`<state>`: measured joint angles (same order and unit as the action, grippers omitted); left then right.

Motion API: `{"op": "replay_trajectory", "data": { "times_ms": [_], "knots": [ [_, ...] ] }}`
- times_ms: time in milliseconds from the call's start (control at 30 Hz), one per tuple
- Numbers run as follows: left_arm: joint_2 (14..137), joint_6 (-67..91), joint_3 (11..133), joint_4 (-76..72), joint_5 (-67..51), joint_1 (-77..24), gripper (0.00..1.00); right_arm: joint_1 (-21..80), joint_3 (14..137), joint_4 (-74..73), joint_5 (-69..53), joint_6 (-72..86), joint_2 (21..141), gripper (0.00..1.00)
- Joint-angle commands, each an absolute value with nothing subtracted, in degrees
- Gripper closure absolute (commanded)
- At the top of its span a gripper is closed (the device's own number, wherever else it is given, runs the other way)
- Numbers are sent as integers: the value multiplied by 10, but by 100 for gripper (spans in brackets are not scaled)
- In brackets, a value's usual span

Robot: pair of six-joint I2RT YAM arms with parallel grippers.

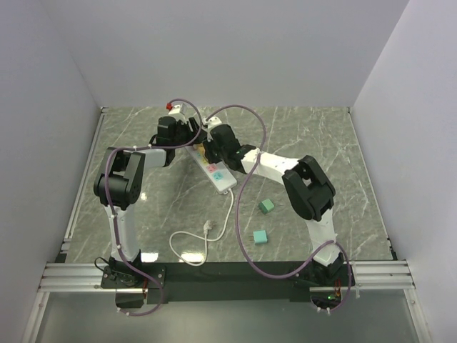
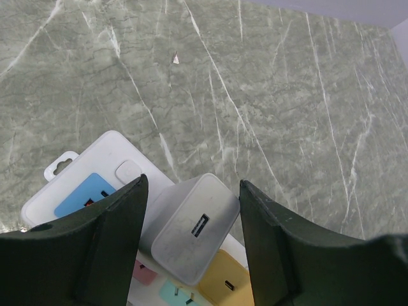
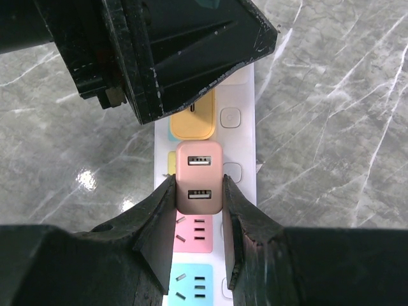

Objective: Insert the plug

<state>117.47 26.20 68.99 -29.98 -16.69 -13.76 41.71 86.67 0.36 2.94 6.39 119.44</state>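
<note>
A white power strip [image 1: 220,176] lies mid-table with coloured sockets. My right gripper [image 3: 199,191] is shut on a pink two-port USB plug [image 3: 199,177] and holds it over the strip [image 3: 242,146], at the yellow socket just above the pink socket [image 3: 194,233]. A yellow plug [image 3: 191,122] sits in the strip just beyond. My left gripper [image 2: 191,191] is open and straddles a white USB plug [image 2: 188,233] that stands tilted on the strip [image 2: 105,159], beside the yellow plug [image 2: 224,280]. Both grippers meet over the strip's far end in the top view.
Two teal cubes [image 1: 266,206] [image 1: 260,236] lie right of the strip. The strip's white cable [image 1: 187,251] loops toward the near edge, its end [image 1: 208,226] loose on the table. The left gripper's body [image 3: 159,51] fills the top of the right wrist view.
</note>
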Motion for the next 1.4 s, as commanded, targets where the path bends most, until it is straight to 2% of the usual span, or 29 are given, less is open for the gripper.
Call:
{"op": "replay_trajectory", "data": {
  "times_ms": [0,533,933,1367],
  "knots": [
    [1156,251,677,-258,-185,-149,37,427,852,-24,62,59,1179,100],
    [1152,243,677,-250,-189,-149,37,443,880,-62,101,38,1216,100],
    [1152,236,680,-242,-192,-149,37,446,918,-109,86,16,1253,100],
    [1154,233,679,-237,-197,-149,37,449,860,-105,93,36,1230,100]
  ]
}}
